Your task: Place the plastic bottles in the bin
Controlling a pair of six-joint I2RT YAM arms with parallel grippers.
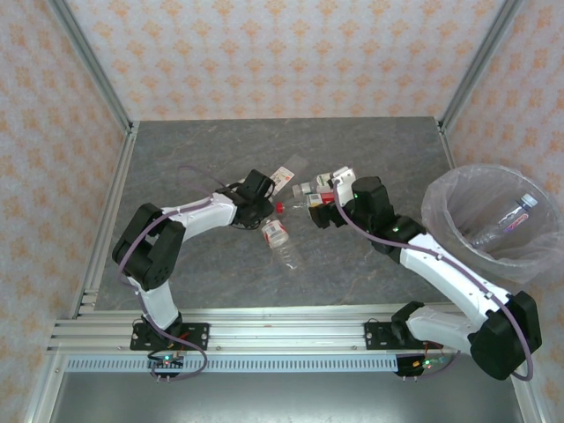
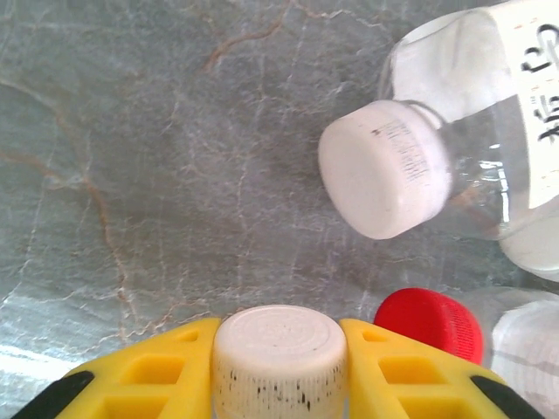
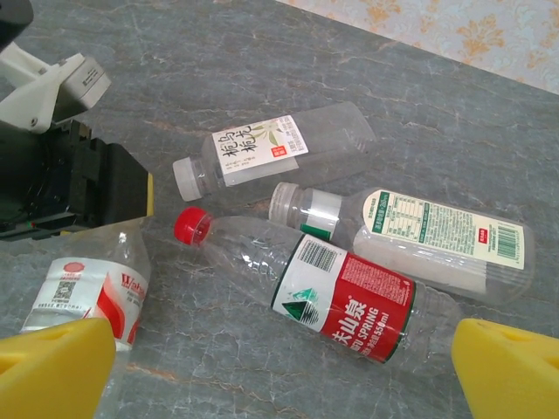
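Observation:
My left gripper [image 2: 279, 371] is shut on the white cap [image 2: 279, 349] of a clear bottle with a red and white label [image 3: 94, 292], which lies on the table [image 1: 280, 238]. My right gripper [image 3: 279, 375] hangs open above a red-capped bottle with a red label [image 3: 349, 301]. Its yellow fingers [image 3: 52, 367] stand wide on either side, touching nothing. Beyond lie a white-labelled bottle [image 3: 262, 148] and a green-and-white-labelled one [image 3: 419, 240]. The bag-lined bin [image 1: 441, 211] stands at the right edge with a clear bottle [image 1: 507, 216] inside.
The grey marble-patterned table [image 1: 220, 150] is fenced by metal posts and patterned walls. The two grippers face each other closely over the bottle cluster at the centre. The left arm's black wrist [image 3: 70, 188] sits just beside the right gripper's reach.

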